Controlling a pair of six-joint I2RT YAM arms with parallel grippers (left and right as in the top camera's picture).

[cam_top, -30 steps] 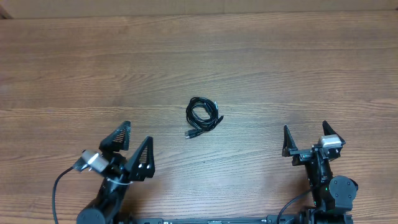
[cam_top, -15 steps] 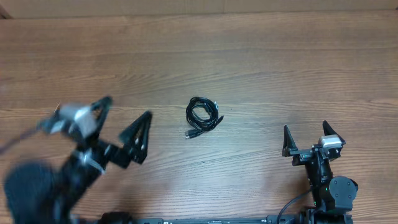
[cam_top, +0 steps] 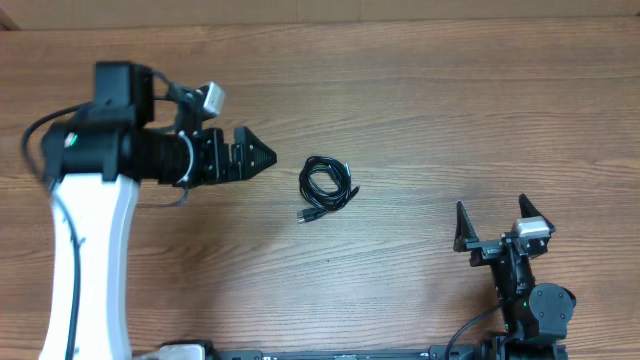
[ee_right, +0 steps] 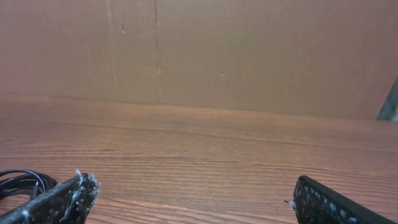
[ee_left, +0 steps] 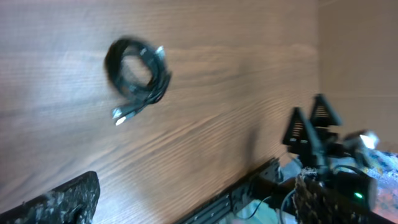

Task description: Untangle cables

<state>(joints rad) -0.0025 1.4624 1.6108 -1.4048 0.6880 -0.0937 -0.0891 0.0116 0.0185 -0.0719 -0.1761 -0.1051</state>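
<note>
wood-grain counter (cam_top: 420, 90) seen from above, with a plain brown wall (ee_right: 249, 56) behind it in the right wrist view. the cables (cam_top: 327, 186) lie near the middle of the counter as one small tight coil, black cords wound on one another, with a plug end (cam_top: 303, 215) trailing toward the robot; nothing touches them. the left pincer (cam_top: 258, 150) hangs just beside the coil on its left, spread wide and empty, tips pointing at it. this stance suits a first grasp on one side of the bundle, and its wrist camera looks down on the cables (ee_left: 138, 73) for the same reason. the right pincer (cam_top: 490, 208) is held up at the near right edge, well apart from the coil, likewise wide and empty. its fingers (ee_right: 62, 200) frame open counter, with only a sliver of cord at the lower left. judged from this layout, untangling has not begun: the cords need two holds pulling apart, so the right arm would have to come in.
</note>
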